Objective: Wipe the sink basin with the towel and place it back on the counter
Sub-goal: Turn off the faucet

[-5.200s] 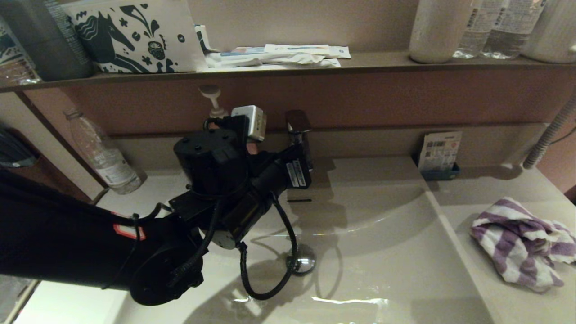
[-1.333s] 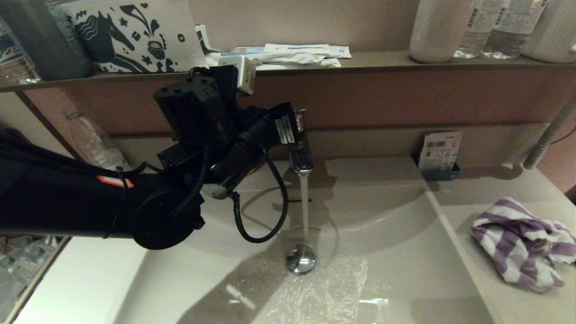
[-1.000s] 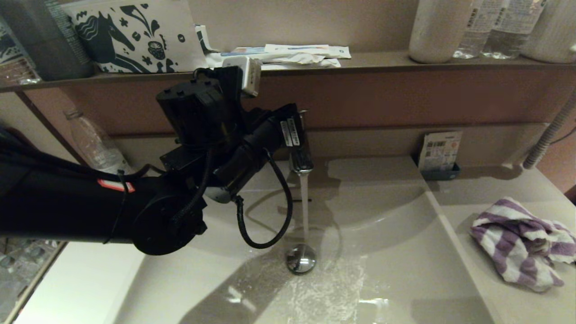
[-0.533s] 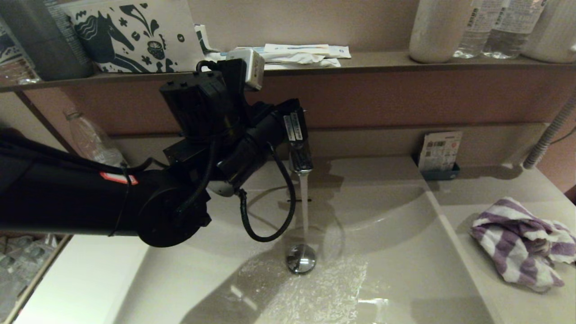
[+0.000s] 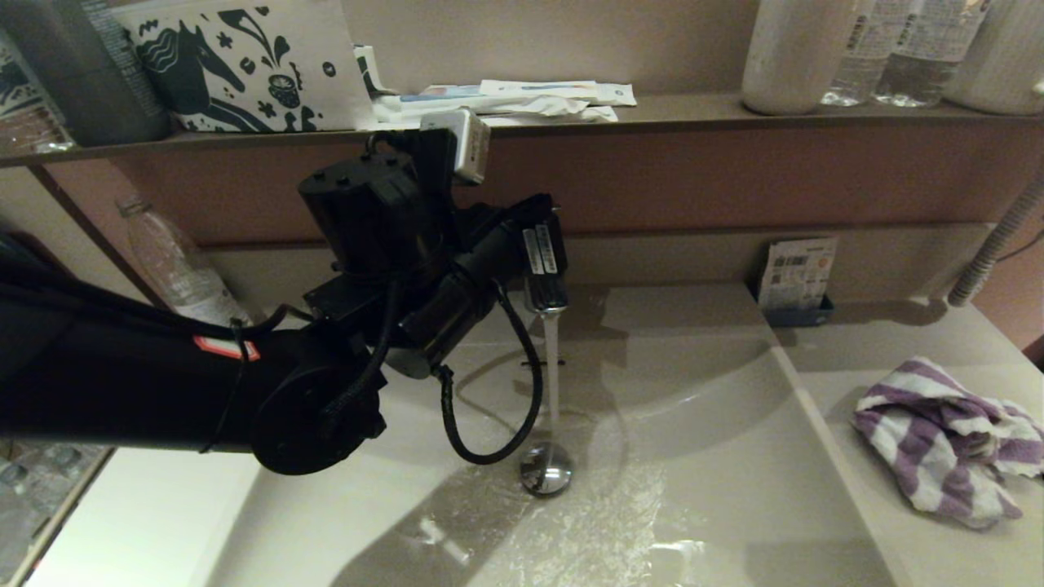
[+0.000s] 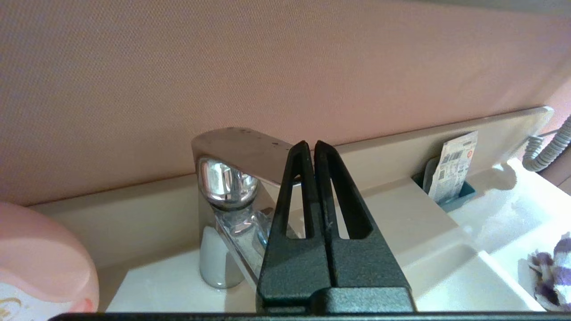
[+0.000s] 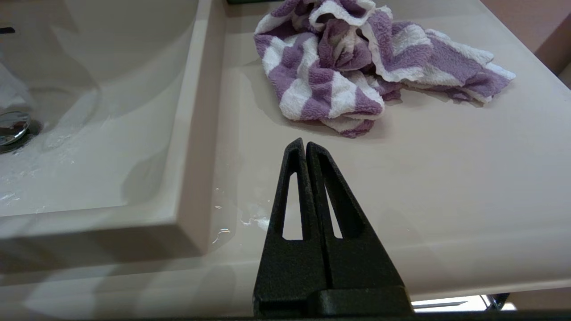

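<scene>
Tabletop [image 5: 913, 342] cream-white, basin [image 5: 718, 456] sunk in its middle. Water ran from faucet [image 6: 232, 178] onto basin floor by drain plug [image 5: 546, 468]. Towel [image 5: 946, 440] lay crumpled at tabletop's right edge, clear of basin. Left tool [image 6: 312, 149] at faucet lever, fingers together. Right tool [image 7: 304, 147] over tabletop's front right, near towel, fingers together, empty.

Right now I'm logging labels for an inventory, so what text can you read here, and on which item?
None legible.
Card in the blue holder: codes and print, too small.
Labels on the left gripper arm: too small.
Shelf bottles: print blurred.
Horse-pattern pouch: pictures only, no words.
Towel, right gripper: no text.
</scene>
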{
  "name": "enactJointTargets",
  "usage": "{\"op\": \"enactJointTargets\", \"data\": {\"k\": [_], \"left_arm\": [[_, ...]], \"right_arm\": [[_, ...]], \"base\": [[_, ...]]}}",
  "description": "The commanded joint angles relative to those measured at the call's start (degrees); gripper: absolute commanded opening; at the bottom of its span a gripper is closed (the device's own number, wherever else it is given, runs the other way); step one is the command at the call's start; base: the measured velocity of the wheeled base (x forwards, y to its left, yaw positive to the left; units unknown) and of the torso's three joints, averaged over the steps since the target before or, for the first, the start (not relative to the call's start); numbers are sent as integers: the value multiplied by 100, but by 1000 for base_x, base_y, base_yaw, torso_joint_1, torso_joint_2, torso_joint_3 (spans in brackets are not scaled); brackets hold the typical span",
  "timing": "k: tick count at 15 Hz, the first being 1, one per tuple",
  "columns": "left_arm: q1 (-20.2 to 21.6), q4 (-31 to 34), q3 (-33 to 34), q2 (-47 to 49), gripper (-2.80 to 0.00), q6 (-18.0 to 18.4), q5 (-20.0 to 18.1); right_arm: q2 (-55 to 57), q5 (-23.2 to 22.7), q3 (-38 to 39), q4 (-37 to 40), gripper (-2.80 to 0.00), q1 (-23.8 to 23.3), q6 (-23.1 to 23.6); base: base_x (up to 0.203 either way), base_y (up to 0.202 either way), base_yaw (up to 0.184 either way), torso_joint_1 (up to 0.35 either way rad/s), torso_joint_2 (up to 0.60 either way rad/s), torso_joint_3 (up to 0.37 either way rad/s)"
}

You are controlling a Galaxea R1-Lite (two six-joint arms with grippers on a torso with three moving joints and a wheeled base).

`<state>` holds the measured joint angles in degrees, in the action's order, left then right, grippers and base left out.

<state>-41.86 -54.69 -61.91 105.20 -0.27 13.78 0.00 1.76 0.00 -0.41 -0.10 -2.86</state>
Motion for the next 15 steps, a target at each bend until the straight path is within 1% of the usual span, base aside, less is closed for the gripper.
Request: {"op": "enactJointTargets", "data": {"k": [1, 5, 10, 15], "left_arm": [[-25, -67, 174, -20, -280, -7, 11], [-77, -86, 330, -53, -280, -8, 46], [-147, -332, 613, -75, -280, 0, 117], [-126, -330, 622, -199, -280, 0, 134]], "right_arm": [[0, 0, 0, -2, -280, 1, -4], [0, 0, 0, -2, -280, 1, -4], [0, 0, 0, -2, -280, 1, -4], [0, 0, 0, -2, -280, 1, -4]], "base": [[0, 0, 0, 0, 0, 0], [0, 0, 0, 0, 0, 0], [0, 0, 0, 0, 0, 0], [0, 0, 0, 0, 0, 0]]}}
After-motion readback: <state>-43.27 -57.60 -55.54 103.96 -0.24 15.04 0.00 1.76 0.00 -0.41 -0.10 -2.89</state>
